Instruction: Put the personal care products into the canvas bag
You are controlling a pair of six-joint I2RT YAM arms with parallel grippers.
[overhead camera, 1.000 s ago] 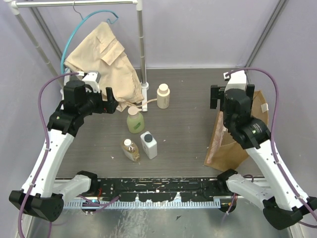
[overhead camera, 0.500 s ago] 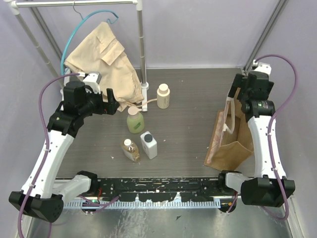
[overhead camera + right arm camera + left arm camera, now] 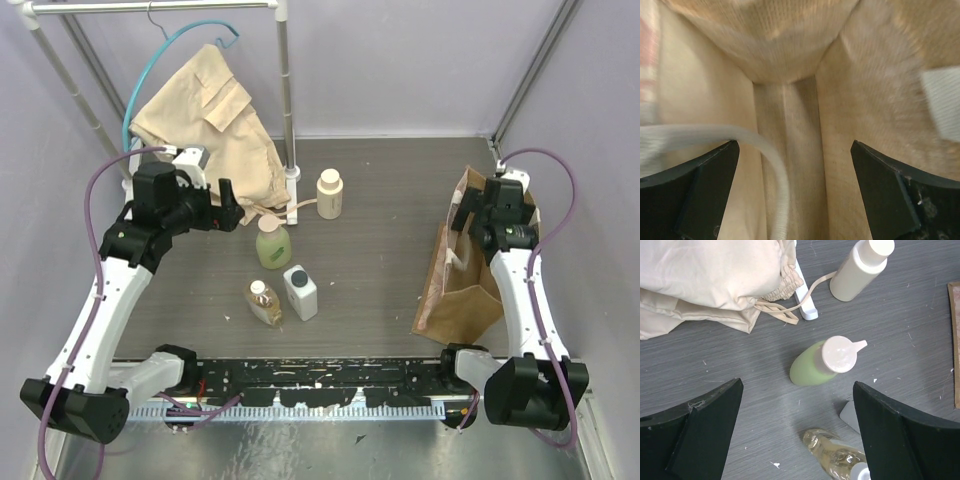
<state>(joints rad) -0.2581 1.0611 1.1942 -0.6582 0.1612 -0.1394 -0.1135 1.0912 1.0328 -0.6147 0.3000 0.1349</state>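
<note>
Left gripper (image 3: pixel 228 206): jaws wide apart, nothing held. Green-yellow bottle (image 3: pixel 812 369) just ahead, between fingers. Amber bottle (image 3: pixel 264 303) and white rectangular bottle (image 3: pixel 300 292) side by side, nearer arm bases. Cream bottle (image 3: pixel 329 194) farther back, near beige garment (image 3: pixel 205 115).

Right gripper (image 3: pixel 795 150): jaws wide apart, empty, at mouth of canvas bag (image 3: pixel 470 295), which stands upright at right side of table (image 3: pixel 390 200). Pale handle (image 3: pixel 777 170) curves below fingers.

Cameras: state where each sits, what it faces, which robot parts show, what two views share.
Top external: above, behind the bases, looking down; left arm and right arm show.
Left wrist: arm-mounted, facing down at green bottle; left fingers show.
Right wrist: arm-mounted, looking into canvas bag; right fingers show.
Shared: top and left wrist both show green bottle.
</note>
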